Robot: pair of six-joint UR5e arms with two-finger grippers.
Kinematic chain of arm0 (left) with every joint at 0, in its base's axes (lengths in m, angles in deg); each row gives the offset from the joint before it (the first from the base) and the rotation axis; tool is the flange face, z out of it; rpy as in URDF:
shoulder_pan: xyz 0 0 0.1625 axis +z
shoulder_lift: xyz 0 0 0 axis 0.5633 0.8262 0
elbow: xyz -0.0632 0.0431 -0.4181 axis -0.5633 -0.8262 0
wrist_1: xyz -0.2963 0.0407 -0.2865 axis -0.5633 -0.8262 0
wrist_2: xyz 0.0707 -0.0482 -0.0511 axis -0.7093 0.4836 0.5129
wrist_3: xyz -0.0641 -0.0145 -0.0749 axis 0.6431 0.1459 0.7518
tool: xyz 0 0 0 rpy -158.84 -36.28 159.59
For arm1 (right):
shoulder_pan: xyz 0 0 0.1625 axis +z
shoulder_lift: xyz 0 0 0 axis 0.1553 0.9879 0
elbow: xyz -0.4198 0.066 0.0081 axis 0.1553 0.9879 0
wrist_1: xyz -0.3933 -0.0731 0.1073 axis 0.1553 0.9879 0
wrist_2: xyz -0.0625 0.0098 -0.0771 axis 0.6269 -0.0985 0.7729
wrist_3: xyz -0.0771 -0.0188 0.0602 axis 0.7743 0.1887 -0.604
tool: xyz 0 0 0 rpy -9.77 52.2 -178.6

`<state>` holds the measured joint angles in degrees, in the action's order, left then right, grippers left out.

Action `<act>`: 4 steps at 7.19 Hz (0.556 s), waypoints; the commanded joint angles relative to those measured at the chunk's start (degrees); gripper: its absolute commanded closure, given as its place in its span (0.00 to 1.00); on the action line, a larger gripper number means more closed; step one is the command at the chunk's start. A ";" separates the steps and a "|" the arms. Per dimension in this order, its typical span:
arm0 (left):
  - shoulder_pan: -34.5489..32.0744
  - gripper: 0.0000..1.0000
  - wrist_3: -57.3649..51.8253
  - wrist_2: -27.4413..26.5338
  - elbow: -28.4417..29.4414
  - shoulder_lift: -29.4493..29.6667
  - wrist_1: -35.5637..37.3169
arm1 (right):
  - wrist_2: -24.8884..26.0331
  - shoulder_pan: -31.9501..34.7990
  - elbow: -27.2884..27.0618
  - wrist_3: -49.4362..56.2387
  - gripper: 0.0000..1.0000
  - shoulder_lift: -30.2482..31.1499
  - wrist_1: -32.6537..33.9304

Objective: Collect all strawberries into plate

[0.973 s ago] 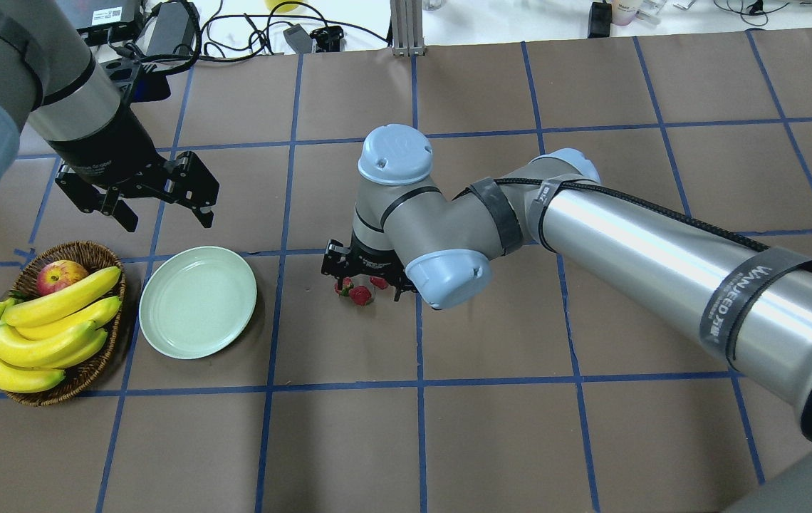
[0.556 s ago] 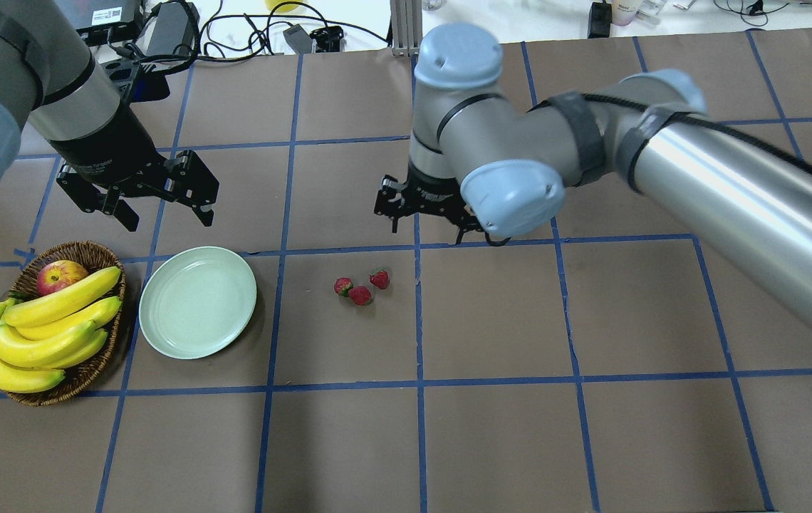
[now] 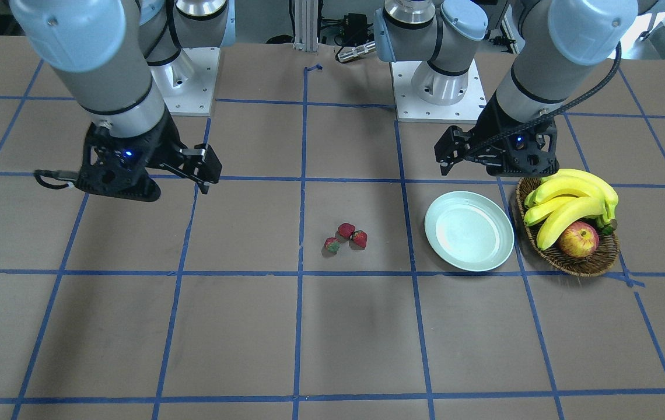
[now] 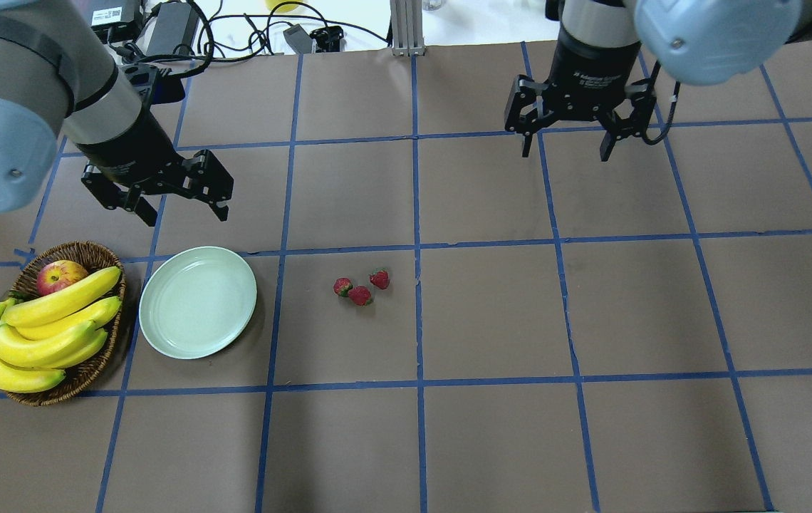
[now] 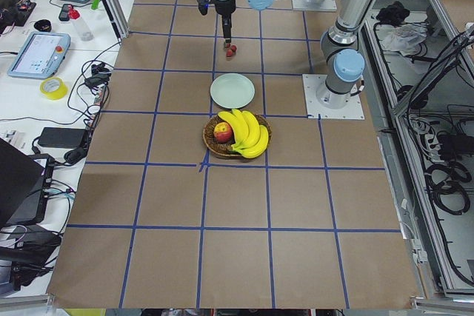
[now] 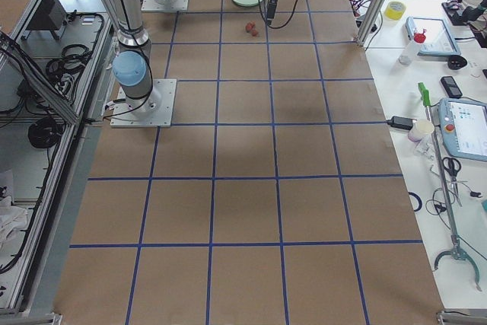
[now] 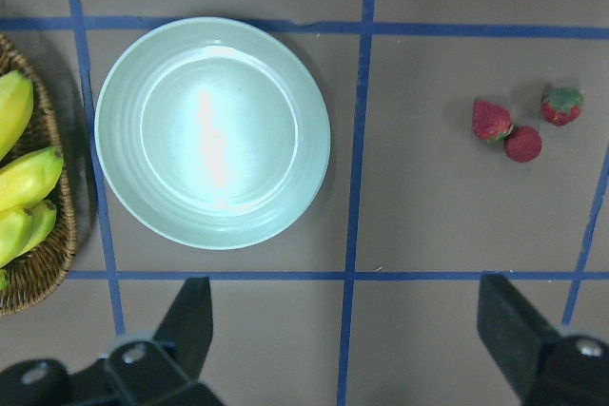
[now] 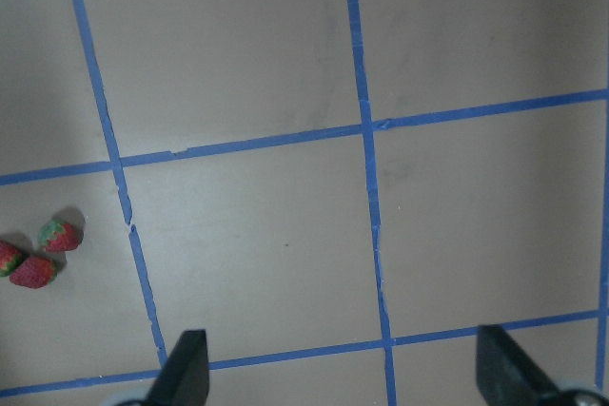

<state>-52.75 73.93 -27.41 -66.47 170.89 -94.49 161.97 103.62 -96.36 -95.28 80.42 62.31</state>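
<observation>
Three strawberries point(image 4: 360, 287) lie close together on the brown table, near its middle, also seen as strawberries point(image 3: 346, 236) from the front. The pale green plate point(image 4: 197, 301) sits empty to their left and fills the left wrist view as plate point(image 7: 211, 132), with the strawberries point(image 7: 522, 126) at its right. My left gripper point(image 4: 183, 212) hangs open just beyond the plate, holding nothing. My right gripper point(image 4: 565, 153) hangs open and empty far back right of the fruit. Its wrist view catches the strawberries point(image 8: 36, 256) at the left edge.
A wicker basket point(image 4: 92, 251) with bananas point(image 4: 50, 320) and an apple point(image 4: 60, 276) stands left of the plate, almost touching it. Cables and power adapters point(image 4: 171, 28) lie along the table's far edge. Blue tape lines grid the table.
My right arm has risen from just above the strawberries and pulled back to the far right, empty. The strawberries stayed in place. My left gripper has shifted slightly toward the plate.
</observation>
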 commanded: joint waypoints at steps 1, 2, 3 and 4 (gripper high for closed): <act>-7.85 0.00 -0.03 0.47 -2.86 3.65 14.88 | 0.52 -0.82 0.46 5.98 0.00 5.64 -1.53; -8.85 0.00 0.06 1.26 -3.22 5.07 16.00 | 0.70 -0.82 -0.33 6.98 0.00 7.24 -1.88; -9.03 0.00 -0.03 6.84 -3.57 6.38 15.75 | 0.96 -0.82 -0.77 7.69 0.00 8.30 -1.97; -9.21 0.00 -0.12 7.85 -5.67 7.88 17.23 | 1.05 -0.82 -3.04 8.65 0.00 8.39 -1.28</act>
<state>-61.47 73.90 -22.13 -70.38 176.99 -78.76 162.83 102.82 -97.44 -87.87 88.12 60.57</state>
